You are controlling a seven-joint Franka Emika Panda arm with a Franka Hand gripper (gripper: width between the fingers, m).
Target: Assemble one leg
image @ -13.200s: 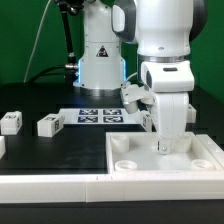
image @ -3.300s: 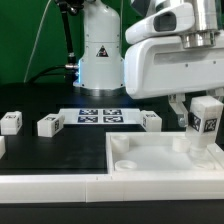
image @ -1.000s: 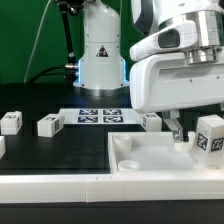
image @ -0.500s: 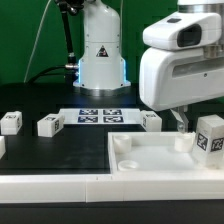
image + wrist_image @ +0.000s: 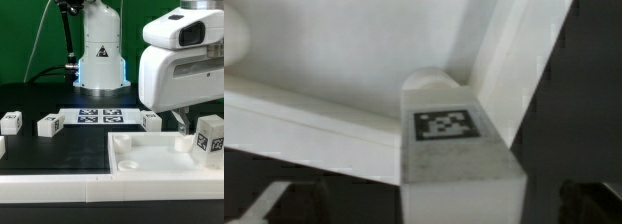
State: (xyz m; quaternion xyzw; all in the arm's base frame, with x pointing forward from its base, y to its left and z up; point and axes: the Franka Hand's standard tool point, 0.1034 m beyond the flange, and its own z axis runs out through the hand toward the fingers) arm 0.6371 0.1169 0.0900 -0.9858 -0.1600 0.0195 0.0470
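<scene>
A leg [image 5: 210, 135], a white stubby block with a square marker, stands upright at the near right corner of the large white plate [image 5: 140, 162]. My gripper [image 5: 205, 125] straddles it from above. One dark finger [image 5: 183, 122] hangs apart from the leg's side; the other is hidden. In the wrist view the leg [image 5: 452, 140] runs up the middle with its marker facing the camera. The gripper [image 5: 441, 208] is open, with dark gaps between the leg and each of the fingers [image 5: 274, 205]. Four more legs lie on the table [image 5: 10, 122], [image 5: 49, 125], [image 5: 151, 120].
The marker board [image 5: 100, 115] lies flat on the black table in front of the robot base [image 5: 100, 60]. The plate has a round socket [image 5: 126, 145] at its near-left corner. A white rail [image 5: 50, 185] runs along the front edge.
The leg was carried to the plate's right corner and lowered there. Over the last second the hand has turned above it, while the leg has stayed put.
</scene>
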